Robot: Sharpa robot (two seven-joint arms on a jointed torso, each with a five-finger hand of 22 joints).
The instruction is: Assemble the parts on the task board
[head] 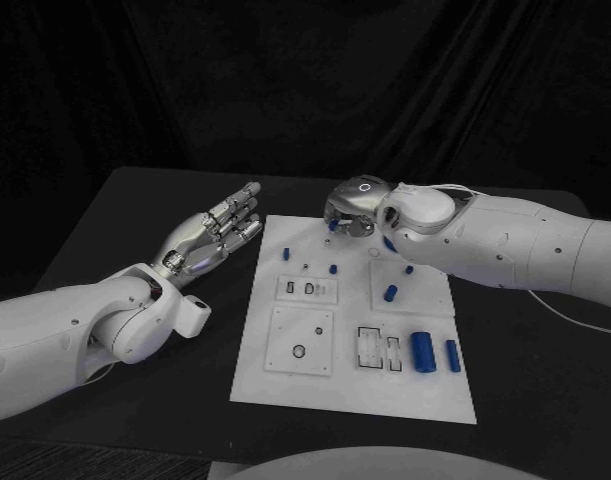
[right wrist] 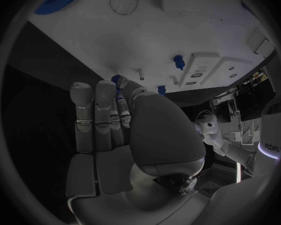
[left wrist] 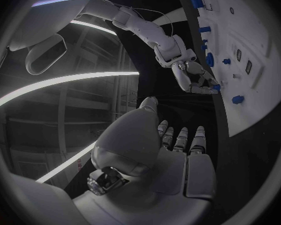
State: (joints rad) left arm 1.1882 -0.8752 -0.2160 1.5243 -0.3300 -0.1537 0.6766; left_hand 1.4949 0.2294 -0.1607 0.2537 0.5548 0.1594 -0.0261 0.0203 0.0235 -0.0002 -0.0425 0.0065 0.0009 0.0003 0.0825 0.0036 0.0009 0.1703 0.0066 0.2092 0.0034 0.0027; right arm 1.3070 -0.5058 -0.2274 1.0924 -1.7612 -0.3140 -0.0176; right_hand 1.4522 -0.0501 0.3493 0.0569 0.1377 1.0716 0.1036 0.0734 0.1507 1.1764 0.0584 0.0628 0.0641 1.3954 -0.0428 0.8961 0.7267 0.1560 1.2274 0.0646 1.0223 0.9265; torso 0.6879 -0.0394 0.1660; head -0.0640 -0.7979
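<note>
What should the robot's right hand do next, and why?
Probably lower the silver right hand a little and settle the small blue part at its fingertips into the white task board. The hand is at the board's far edge with that blue piece seemingly pinched, while the silver left hand lies open beside the board, holding nothing. Whether the part already touches the board is unclear.

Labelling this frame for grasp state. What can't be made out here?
- Right hand, head view: the fingertips show, with a blue part between them; how firmly it holds the part is unclear.
- Right wrist view: fingers cover the board's edge there.
- Small blue parts, head view: too small to tell shape.
</note>
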